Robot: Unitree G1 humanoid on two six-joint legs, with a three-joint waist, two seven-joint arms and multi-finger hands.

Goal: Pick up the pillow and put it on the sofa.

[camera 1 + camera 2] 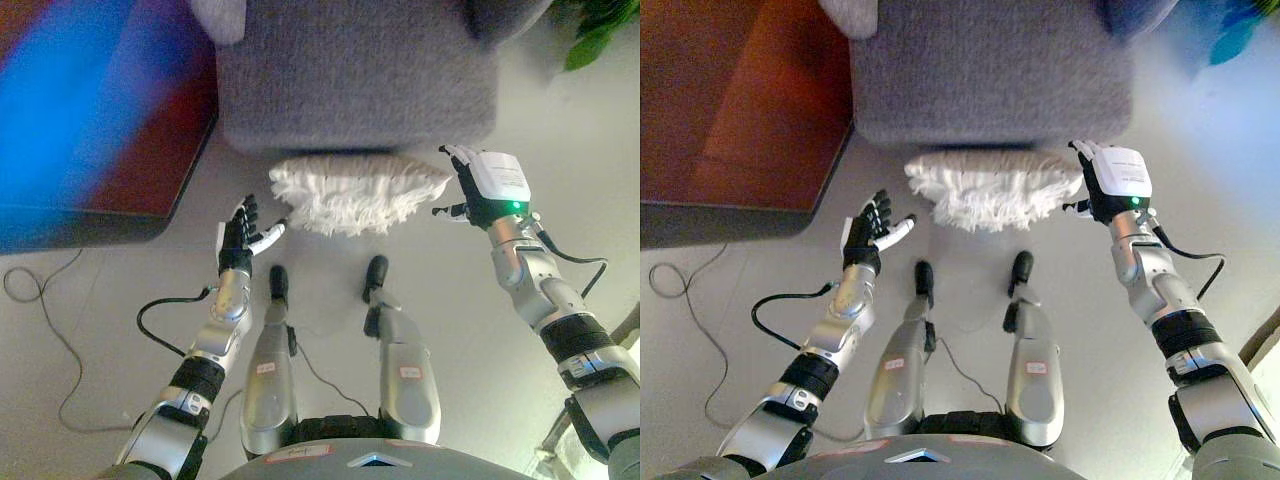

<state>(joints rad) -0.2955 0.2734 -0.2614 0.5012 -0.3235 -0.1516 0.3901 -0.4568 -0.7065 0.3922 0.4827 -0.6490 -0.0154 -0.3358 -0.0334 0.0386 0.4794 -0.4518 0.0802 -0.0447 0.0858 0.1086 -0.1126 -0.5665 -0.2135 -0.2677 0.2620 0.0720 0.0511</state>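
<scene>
A white shaggy pillow lies on the floor against the front of the grey sofa. My left hand is open just left of the pillow, its white thumb tip close to the pillow's left end. My right hand is open at the pillow's right end, palm turned toward it, fingers straight and close to its edge. Neither hand holds the pillow.
A dark red-brown low table stands at the left, its edge near my left arm. A green plant shows at the top right. Pale floor lies around the pillow.
</scene>
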